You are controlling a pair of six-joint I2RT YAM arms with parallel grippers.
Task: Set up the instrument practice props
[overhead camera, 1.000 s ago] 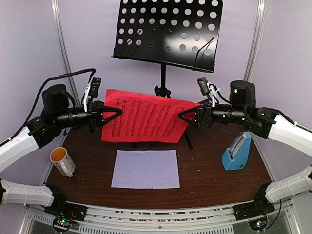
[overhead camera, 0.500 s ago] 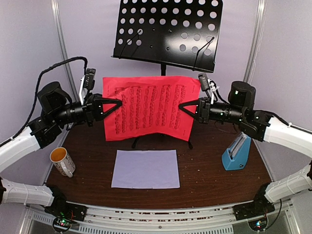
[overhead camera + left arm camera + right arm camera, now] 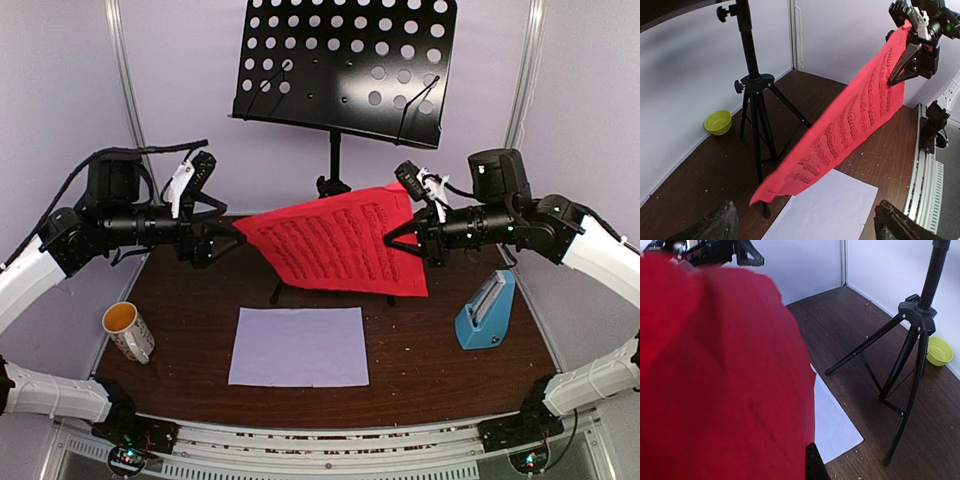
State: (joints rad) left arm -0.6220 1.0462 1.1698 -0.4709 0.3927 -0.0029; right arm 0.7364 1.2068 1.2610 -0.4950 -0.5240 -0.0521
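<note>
- The white patterned mug (image 3: 128, 330) stands at 8 o'clock on the tabletop (image 3: 418, 352).
- The left claw (image 3: 222, 243) has its fingers spread wide with nothing between them. Its own camera catches only two dark fingertips, cut off at the bottom corners.
- The white music sheet (image 3: 300, 345) lies flat at 6 o'clock, long axis 9 to 3.
- The red music sheet (image 3: 335, 245) hangs in the air over mid-tabletop, gripped at its 3 o'clock edge only. Its long axis runs 9 to 3, sagging toward the free 9 o'clock corner, printed face up. The print is too small to read.
- The music stand (image 3: 310, 105) is at 12 o'clock. Its desk is cut off at the top, and from above the red sheet hides most of the tripod.
- The green bowl (image 3: 718, 121) shows only in the wrist views, by the wall.
- The right claw (image 3: 398, 240) is clamped on the red sheet, which fills most of its own camera view.
- The blue metronome (image 3: 487, 315) stands at 4 o'clock. Its cover is hard to make out.
</note>
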